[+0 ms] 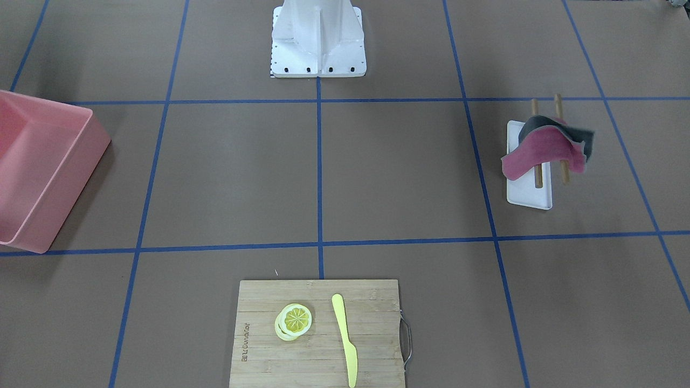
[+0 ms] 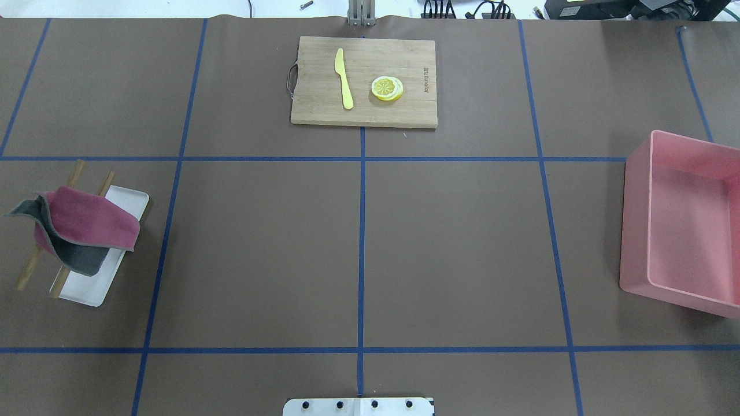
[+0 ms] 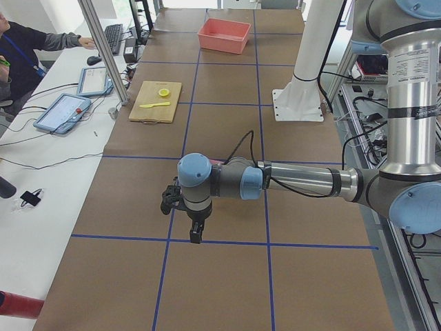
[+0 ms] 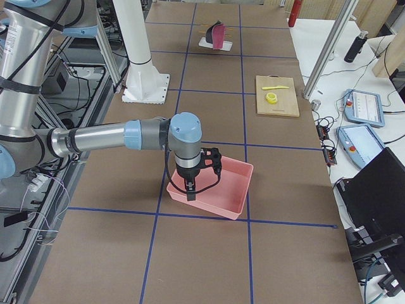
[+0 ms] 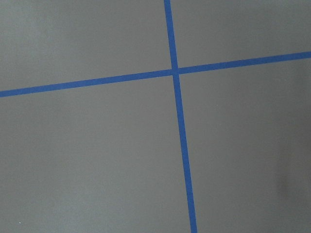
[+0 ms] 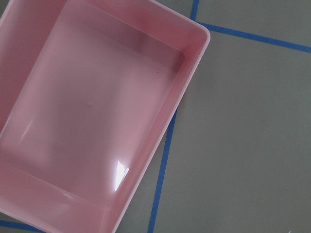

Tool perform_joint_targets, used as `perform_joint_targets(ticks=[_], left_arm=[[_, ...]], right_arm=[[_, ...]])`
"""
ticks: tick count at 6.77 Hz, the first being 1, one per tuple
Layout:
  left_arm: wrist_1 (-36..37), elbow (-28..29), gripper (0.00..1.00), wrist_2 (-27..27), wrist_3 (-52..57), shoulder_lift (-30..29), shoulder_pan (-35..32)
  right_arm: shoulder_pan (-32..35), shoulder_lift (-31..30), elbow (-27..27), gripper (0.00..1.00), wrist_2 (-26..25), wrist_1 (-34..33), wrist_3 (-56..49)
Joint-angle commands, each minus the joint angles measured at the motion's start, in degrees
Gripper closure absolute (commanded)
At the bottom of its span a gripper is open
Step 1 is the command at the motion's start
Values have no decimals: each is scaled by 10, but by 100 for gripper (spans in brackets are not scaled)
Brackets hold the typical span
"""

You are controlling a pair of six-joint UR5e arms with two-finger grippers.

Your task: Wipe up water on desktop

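The desktop (image 2: 260,254) is a matte brown surface with blue tape lines; I see no water on it. A red cloth (image 2: 87,222) and a grey cloth (image 2: 75,260) hang over two wooden rods (image 2: 75,173) above a white tray (image 2: 87,289) on the robot's left. The left gripper (image 3: 196,236) hangs over a tape crossing; it shows only in the exterior left view, so I cannot tell its state. The right gripper (image 4: 190,193) hangs over the pink bin (image 4: 218,190); it shows only in the exterior right view, so I cannot tell its state.
The pink bin (image 2: 633,225) stands on the robot's right, nothing showing in it in the right wrist view (image 6: 97,111). A bamboo cutting board (image 2: 312,104) at the far middle carries a lemon slice (image 2: 387,88) and a yellow knife (image 2: 345,86). A white post's base (image 1: 318,43) stands at the middle of the table's near edge.
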Motion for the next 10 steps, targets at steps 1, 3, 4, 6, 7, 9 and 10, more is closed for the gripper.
perform_joint_targets(ticks=[1,3,4,6,7,9,10], left_arm=[[-3,-8,2,0,2,0,1],[-3,-31,2,1,3,-2,2],[-3,-43,2,3,3,-4,3],[-3,-54,2,2,-2,-13,1],[-4,-73,2,2,-1,-15,2],[-113,-70,2,3,-1,-17,0],[-170,-28,2,0,-5,-27,1]], right_arm=[[0,0,0,0,-4,-1,1],[0,0,2,0,2,-1,0],[0,2,7,0,7,-1,1],[1,11,29,0,19,7,10],[2,10,42,0,43,5,24],[6,1,35,0,63,35,21],[5,6,38,0,67,71,52]])
